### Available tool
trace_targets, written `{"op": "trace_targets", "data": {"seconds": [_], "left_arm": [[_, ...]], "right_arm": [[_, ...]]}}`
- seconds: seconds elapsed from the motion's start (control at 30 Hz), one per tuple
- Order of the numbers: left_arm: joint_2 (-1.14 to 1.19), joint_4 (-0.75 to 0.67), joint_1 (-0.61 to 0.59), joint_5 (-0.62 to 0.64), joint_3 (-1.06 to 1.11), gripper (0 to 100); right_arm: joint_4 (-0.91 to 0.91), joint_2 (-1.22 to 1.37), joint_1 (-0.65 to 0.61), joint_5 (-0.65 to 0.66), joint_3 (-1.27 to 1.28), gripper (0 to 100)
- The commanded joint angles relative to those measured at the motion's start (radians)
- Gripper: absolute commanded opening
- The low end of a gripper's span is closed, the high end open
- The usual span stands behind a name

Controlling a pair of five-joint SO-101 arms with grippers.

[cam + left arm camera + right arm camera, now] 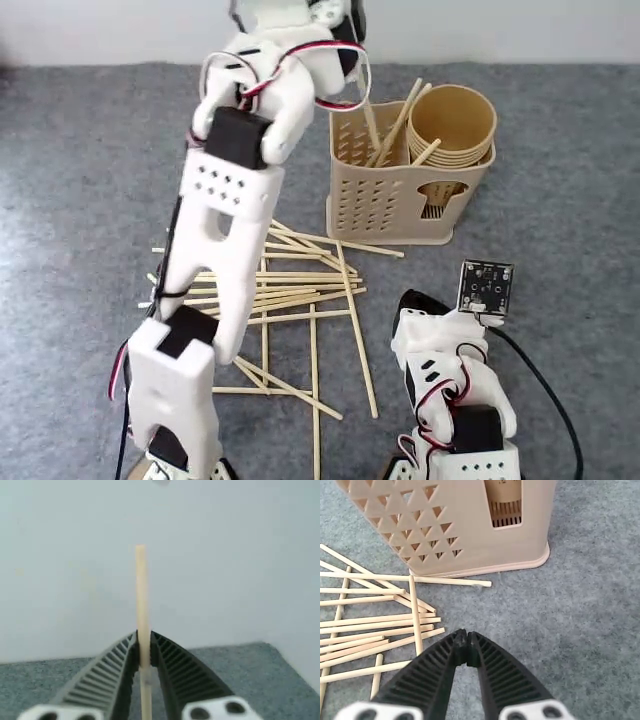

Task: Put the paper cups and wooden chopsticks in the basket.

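My left gripper (143, 647) is shut on one wooden chopstick (141, 595), which sticks out past the fingertips in front of a pale wall. In the high view that gripper (347, 48) is raised out of sight past the top edge, with the arm's wrist behind and to the left of the beige basket (385, 205). A stack of paper cups (452, 125) and a few chopsticks (392, 128) stand in the basket. Several loose chopsticks (290, 290) lie scattered on the grey carpet in front of it. My right gripper (467, 647) is shut on nothing, low over the carpet before the basket (455, 525), right of the loose chopsticks (375, 625).
A small black camera board (486, 287) on a cable is mounted on the right arm's wrist. The left arm (215, 240) stretches over the chopstick pile. Bare carpet lies to the left and right of the basket.
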Motion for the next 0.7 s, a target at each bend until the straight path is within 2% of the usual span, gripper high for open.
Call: {"op": "trace_targets", "data": {"seconds": [0.0,0.27,0.5,0.67], "left_arm": [[-0.002,-0.009,-0.015,-0.057,-0.044,2],[-0.003,0.15,-0.028,-0.114,-0.076,2],[-0.002,0.358,-0.023,-0.064,-0.236,19],[-0.002,0.47,-0.029,-0.058,-0.346,23]], "right_arm": [[-0.022,-0.005,-0.001,-0.011,-0.006,0.9],[-0.024,-0.005,-0.001,-0.011,-0.006,0.9],[-0.024,-0.005,-0.001,-0.011,-0.006,1.0],[-0.022,-0.005,-0.001,-0.011,-0.006,1.0]]}}
